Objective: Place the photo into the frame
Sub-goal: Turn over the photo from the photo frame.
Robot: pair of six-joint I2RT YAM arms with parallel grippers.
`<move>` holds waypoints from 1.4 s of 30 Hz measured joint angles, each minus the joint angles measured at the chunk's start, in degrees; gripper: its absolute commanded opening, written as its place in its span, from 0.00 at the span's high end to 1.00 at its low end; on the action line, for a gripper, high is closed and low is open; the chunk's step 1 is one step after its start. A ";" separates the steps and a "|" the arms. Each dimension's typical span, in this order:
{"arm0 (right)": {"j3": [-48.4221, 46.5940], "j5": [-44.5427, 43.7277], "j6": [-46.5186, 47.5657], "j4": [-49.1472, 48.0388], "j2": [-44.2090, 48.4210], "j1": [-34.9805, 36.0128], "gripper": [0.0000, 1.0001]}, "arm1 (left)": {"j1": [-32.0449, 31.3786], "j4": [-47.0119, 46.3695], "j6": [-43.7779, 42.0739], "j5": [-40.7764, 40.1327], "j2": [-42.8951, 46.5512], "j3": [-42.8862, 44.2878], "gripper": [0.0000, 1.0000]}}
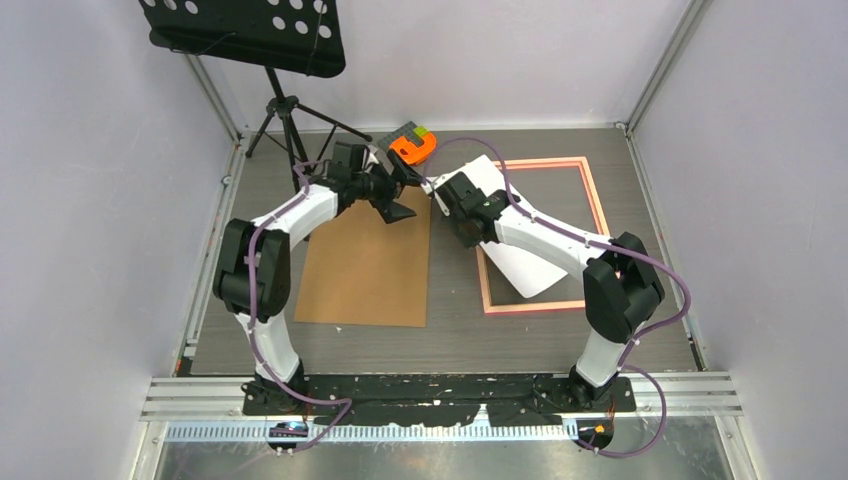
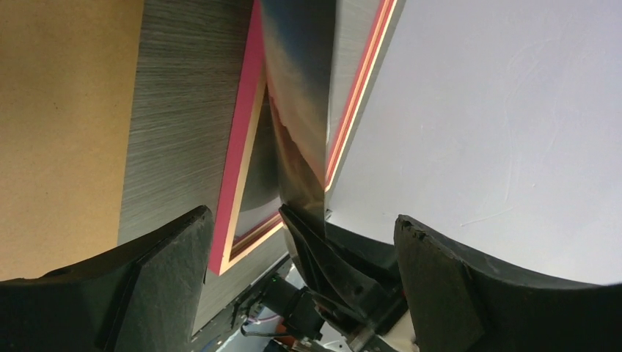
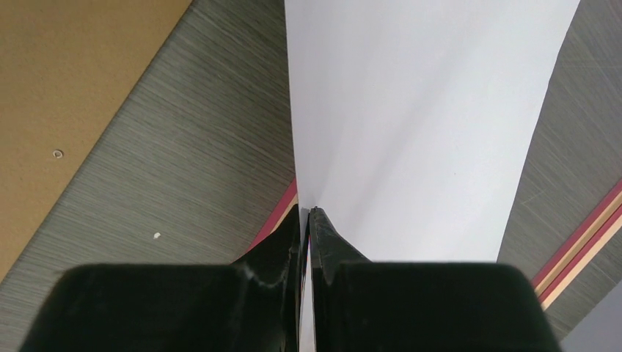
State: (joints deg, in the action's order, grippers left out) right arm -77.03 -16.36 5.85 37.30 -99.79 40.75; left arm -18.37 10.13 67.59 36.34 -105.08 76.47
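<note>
The photo (image 1: 530,270) shows its white back, tilted over the salmon-pink frame (image 1: 545,161) lying at the right of the table. My right gripper (image 1: 438,192) is shut on the photo's raised left edge. In the right wrist view the jaws (image 3: 306,220) pinch the white sheet (image 3: 418,110) edge-on above a frame border (image 3: 282,213). My left gripper (image 1: 400,200) is open and empty, close to the right gripper. In the left wrist view its fingers (image 2: 147,293) straddle the right gripper's fingers and the held photo (image 2: 293,110), whose dark printed side faces the frame (image 2: 242,147).
A brown backing board (image 1: 365,265) lies left of the frame, also in the right wrist view (image 3: 66,95). A small orange tape-like object (image 1: 412,147) sits at the back centre. A black music stand (image 1: 285,110) stands at the back left. Walls close in on three sides.
</note>
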 measured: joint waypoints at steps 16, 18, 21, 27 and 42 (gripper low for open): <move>0.22 2.16 -3.58 -6.75 -2.49 0.00 0.89 | -2.49 -2.36 5.05 2.38 -9.66 4.59 0.23; 0.22 2.51 -3.91 -6.86 -3.37 0.00 0.89 | -2.69 -2.08 5.07 2.38 -10.10 6.01 0.25; 0.22 2.80 -4.37 -6.93 -3.74 0.00 0.88 | -3.08 -1.99 5.05 2.32 -10.82 7.67 0.30; 0.22 3.21 -4.72 -7.13 -3.76 0.00 0.88 | -3.93 -1.62 5.03 2.29 -12.52 7.89 0.39; -0.22 3.65 -4.90 -7.19 -3.78 0.00 0.78 | -5.90 -1.97 5.27 2.08 -13.31 7.61 0.68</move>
State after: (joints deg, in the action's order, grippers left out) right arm -77.25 -12.71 0.95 30.11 -103.57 40.75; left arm -24.27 8.16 72.86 38.41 -118.39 84.07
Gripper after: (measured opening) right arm 0.198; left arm 0.386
